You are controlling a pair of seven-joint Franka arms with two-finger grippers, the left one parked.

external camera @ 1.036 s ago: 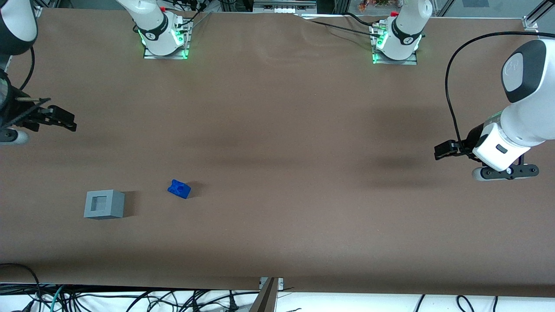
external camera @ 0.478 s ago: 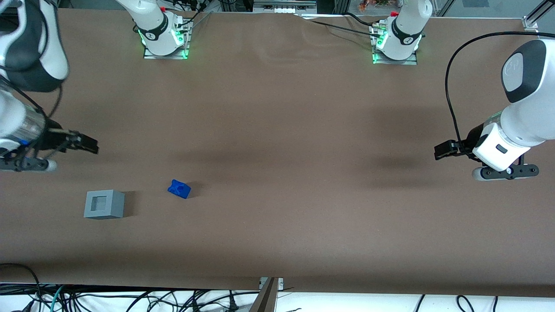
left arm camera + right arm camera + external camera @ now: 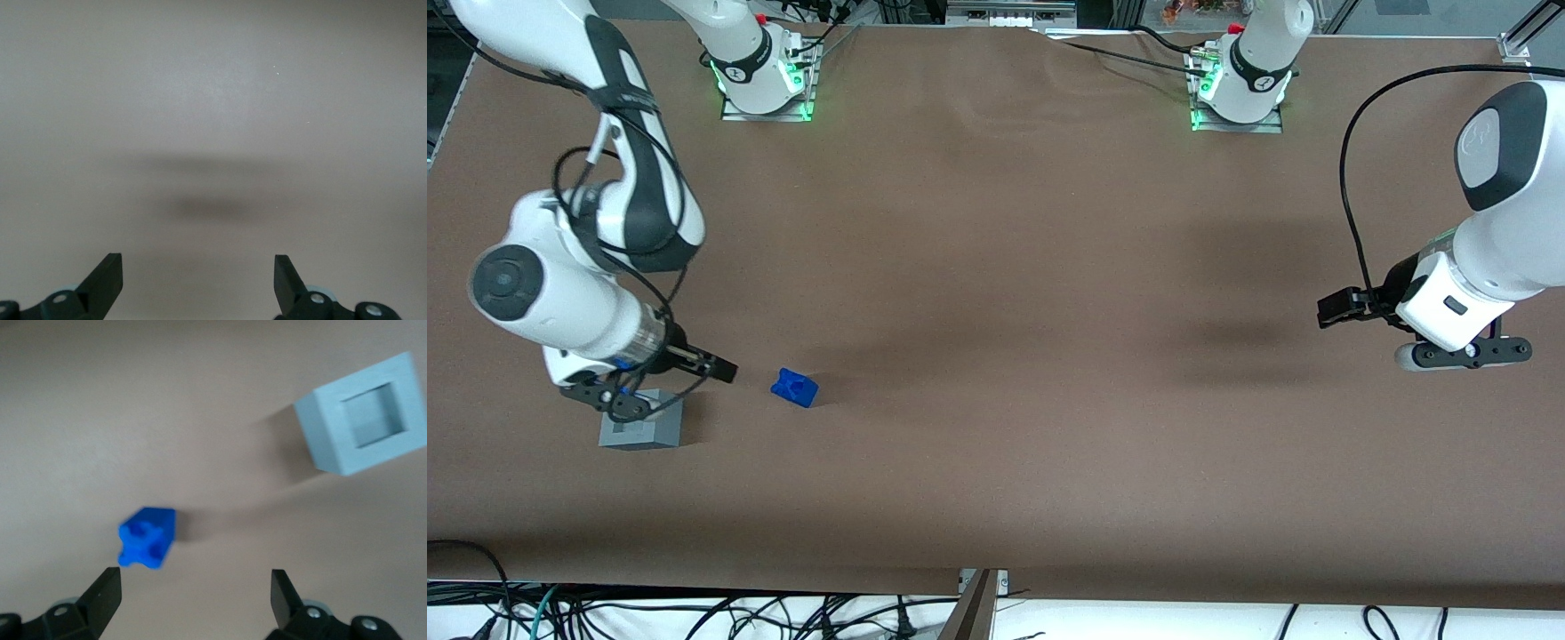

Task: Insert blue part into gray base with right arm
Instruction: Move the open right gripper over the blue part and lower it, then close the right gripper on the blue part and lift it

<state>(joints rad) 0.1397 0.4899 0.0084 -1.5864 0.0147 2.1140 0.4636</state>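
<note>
The blue part (image 3: 794,388) lies on the brown table, a short way from the gray base (image 3: 645,433), which is nearer the working arm's end. My right gripper (image 3: 713,368) hovers above the table between the two, and its wrist covers part of the base's top. In the right wrist view the blue part (image 3: 148,537) lies just ahead of one fingertip (image 3: 107,587). The gray base (image 3: 363,413) shows its square recess, empty. The gripper (image 3: 195,583) is open and holds nothing.
Two arm mounts with green lights (image 3: 763,84) (image 3: 1238,89) stand at the table edge farthest from the front camera. The parked arm (image 3: 1467,293) is at its own end of the table. Cables (image 3: 694,613) hang below the near edge.
The right arm has swung in from the table's end toward the front camera. Its gripper now hovers over the gray base's edge, close to the blue part. Neither object has moved.
</note>
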